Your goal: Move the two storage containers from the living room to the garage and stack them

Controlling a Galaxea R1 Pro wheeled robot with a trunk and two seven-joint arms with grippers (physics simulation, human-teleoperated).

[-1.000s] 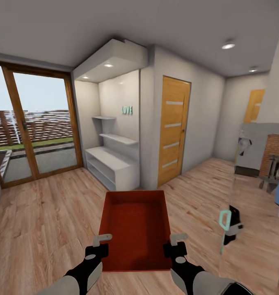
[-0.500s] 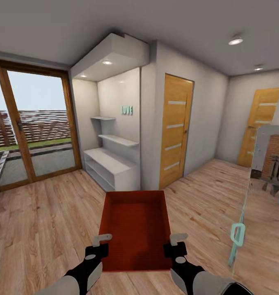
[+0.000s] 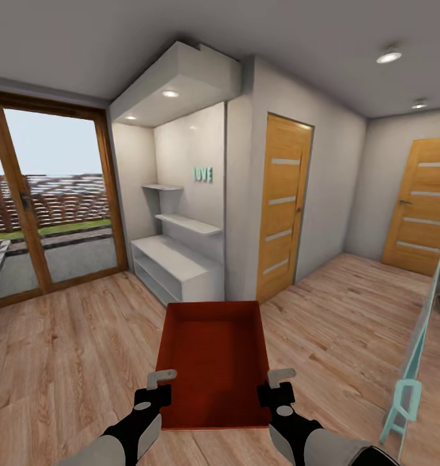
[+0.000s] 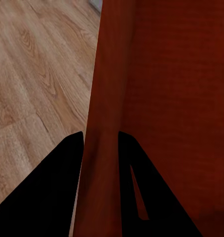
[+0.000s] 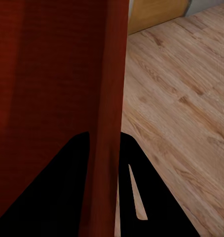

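Carry phase, by my read: you're in the living room with one orange-red, thin-walled rectangular storage container point(image 3: 212, 362) held out in front, above the light wood plank floor point(image 3: 65, 349).

Left gripper point(image 3: 156, 382) is clamped on the container's left wall near the near corner; left wrist view shows that wall point(image 4: 102, 98) pinched between the two dark fingers point(image 4: 57, 192). Right gripper point(image 3: 277, 382) is clamped the same way on the right wall; right wrist view shows a finger on each side of the wall point(image 5: 109, 98). Container looks level, open side up, nothing inside.

How to do this well:
- Keep both arms locked relative to each other. Walls are thin, so any spread or squeeze between the arms will likely flex or slip the bin.
- Steer with the base, not the arms.
- Nearer orange wooden door point(image 3: 283, 207) sits ahead right, second orange wooden door point(image 3: 427, 207) far right. Can't tell which leads to the garage.
- Mind the white shelf unit point(image 3: 175, 265) straight ahead and the pale teal framed panel point(image 3: 414, 362) close on your right when you swing.
- Go slow through doorways; the bin sticks out ahead of the grippers.
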